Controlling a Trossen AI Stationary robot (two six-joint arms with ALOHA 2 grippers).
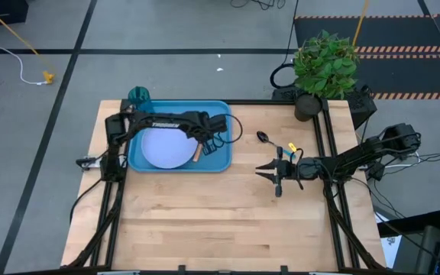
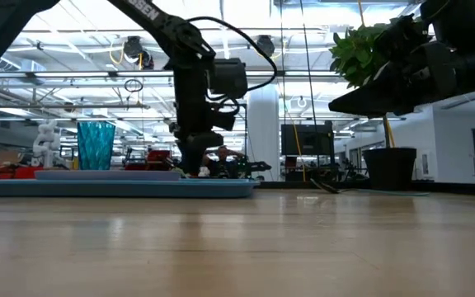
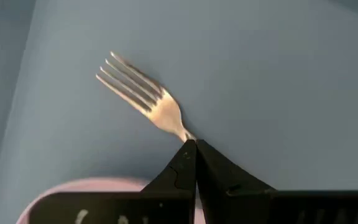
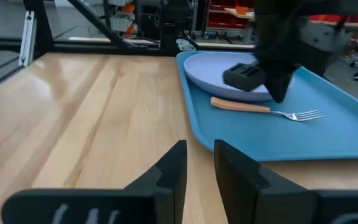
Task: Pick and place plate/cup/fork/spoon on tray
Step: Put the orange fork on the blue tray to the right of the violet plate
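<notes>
The left gripper [image 3: 195, 147] is pinched tight, empty, over the fork [image 4: 266, 109], which lies flat on the tray [image 1: 218, 163] just beside the plate [image 1: 163, 147]. The cup [image 1: 138, 95] stands at the tray's far left corner. The right gripper [image 4: 199, 163], jaws narrowly apart and empty, hangs above bare table [image 1: 205, 221] near the spoon [image 1: 263, 137].

I'm seeing the blue tray [image 1: 140, 159] lying upper left, carrying the lavender plate [image 1: 163, 147] and orange-handled fork [image 4: 263, 109] lying flat beside it. Teal cup [image 1: 138, 95] is standing behind; spoon [image 1: 263, 137] is lying right of the tray.
</notes>
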